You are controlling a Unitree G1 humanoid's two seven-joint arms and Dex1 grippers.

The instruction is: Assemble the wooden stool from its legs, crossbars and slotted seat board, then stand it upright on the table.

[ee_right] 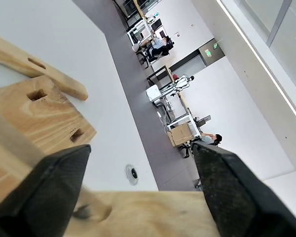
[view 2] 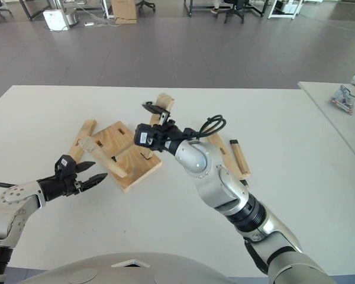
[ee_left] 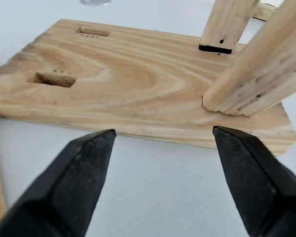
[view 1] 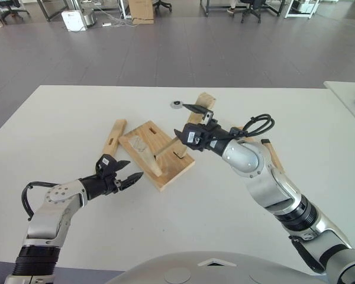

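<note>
Plainly, we are losing much of the far leg (view 1: 206, 99) behind the right gripper (view 1: 200, 111), just above the middle of the frame. In the wrist view the wood is running beneath it, and that gripper is not clasping the leg, only hanging over it. Right of centre, the crossbars (view 1: 273, 155) are lying partly covered by the right forearm, so we are not managing to count them. The seat board (view 1: 143, 137) is lying in the middle of the frame on the white table (view 1: 77, 118), turned like a diamond, with the far leg and a shorter-looking near leg (view 1: 149, 164) plugged into it and two slots (ee_left: 52, 79) showing open. A loose leg (view 1: 114, 135) is lying just beside the board's left edge. A small round metal piece (view 1: 176, 105) is sitting above the board; we cannot make out what it is. Lower left of centre, the left gripper (view 1: 135, 169) is hovering released, fingers (ee_left: 79, 173) spread wide, near the board's lower edge and apart from it. White tabletop is stretching from there to the bottom edge, and the table's right side is being cut off by the frame.
</note>
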